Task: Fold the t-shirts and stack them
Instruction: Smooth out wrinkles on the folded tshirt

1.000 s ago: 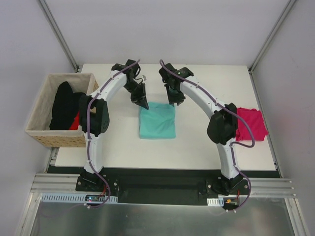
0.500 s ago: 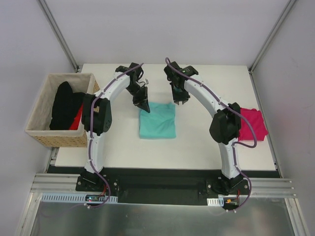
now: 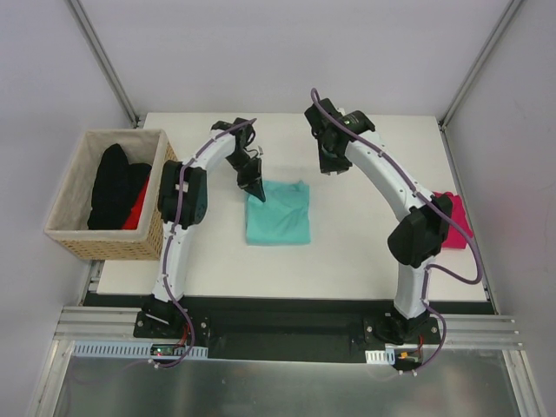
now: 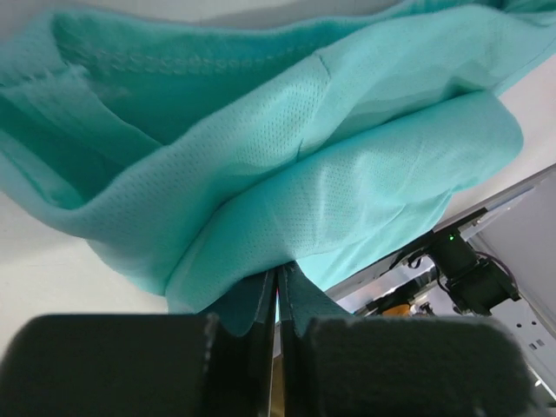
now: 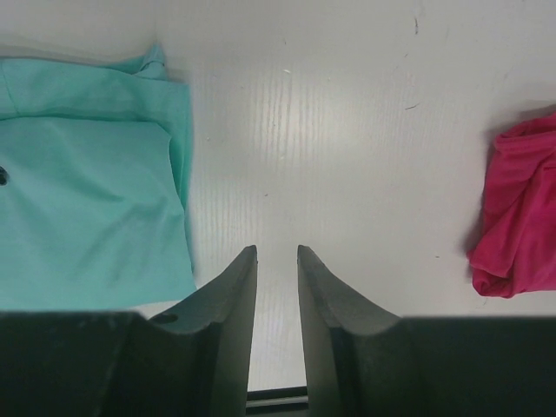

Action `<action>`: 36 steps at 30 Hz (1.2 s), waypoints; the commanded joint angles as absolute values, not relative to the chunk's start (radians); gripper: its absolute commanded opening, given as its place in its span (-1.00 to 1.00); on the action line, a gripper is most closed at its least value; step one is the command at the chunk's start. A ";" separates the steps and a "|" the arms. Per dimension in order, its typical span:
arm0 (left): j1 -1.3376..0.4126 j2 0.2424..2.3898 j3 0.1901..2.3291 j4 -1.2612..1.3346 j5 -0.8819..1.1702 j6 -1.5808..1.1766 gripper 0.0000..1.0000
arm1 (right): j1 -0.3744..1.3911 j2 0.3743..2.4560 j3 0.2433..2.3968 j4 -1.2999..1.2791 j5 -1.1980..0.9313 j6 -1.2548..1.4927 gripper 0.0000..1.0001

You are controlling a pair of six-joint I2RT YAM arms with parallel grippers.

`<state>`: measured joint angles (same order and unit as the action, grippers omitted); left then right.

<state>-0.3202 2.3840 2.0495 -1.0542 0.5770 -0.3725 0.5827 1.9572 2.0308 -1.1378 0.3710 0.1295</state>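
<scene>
Left wrist | left pincer (image 4: 278, 288) clamped on teal t-shirt (image 4: 347, 200) corner | right pincer (image 5: 277, 254) narrow, empty

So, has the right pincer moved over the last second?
Yes. The right pincer was at the far right corner of the teal t-shirt. It is now off it, further right and nearer the back edge of the table.

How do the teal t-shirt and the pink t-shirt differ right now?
The teal t-shirt lies folded flat, near-square, in the middle of the table; the pink t-shirt sits bunched at its right edge. The left gripper is shut on a far corner of the teal t-shirt; no gripper holds the pink t-shirt, and the right gripper hangs open over bare table. Both shirts are on the table, outside the basket.
</scene>
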 commanded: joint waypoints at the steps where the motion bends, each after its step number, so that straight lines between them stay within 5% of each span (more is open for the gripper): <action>1: -0.288 2.405 2.123 -1.075 0.609 -0.348 -1.00 | 0.578 1.882 2.040 -1.178 0.422 0.135 -0.42; 11: -0.281 2.350 2.169 -1.069 0.647 -0.359 -1.00 | 0.563 1.887 2.048 -1.204 0.452 0.140 -0.32; 12: -0.281 2.317 2.174 -1.065 0.653 -0.359 -1.00 | 0.554 1.885 2.040 -1.204 0.471 0.140 -0.07; 17: -0.281 2.205 2.210 -1.032 0.676 -0.368 -0.83 | 0.486 1.864 1.984 -1.169 0.514 0.146 0.14; 28: -0.279 2.080 2.132 -1.029 0.658 -0.410 -0.79 | 0.218 1.868 1.813 -1.022 0.460 0.155 -0.13; 36: -0.278 2.034 2.074 -1.029 0.618 -0.417 -0.79 | 0.034 1.927 1.818 -1.006 0.486 0.129 -0.14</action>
<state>-0.2802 2.0956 2.0911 -1.0157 0.6418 -0.4057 0.0940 1.9110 1.8038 -1.0245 0.4610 0.1444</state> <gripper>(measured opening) 0.103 0.431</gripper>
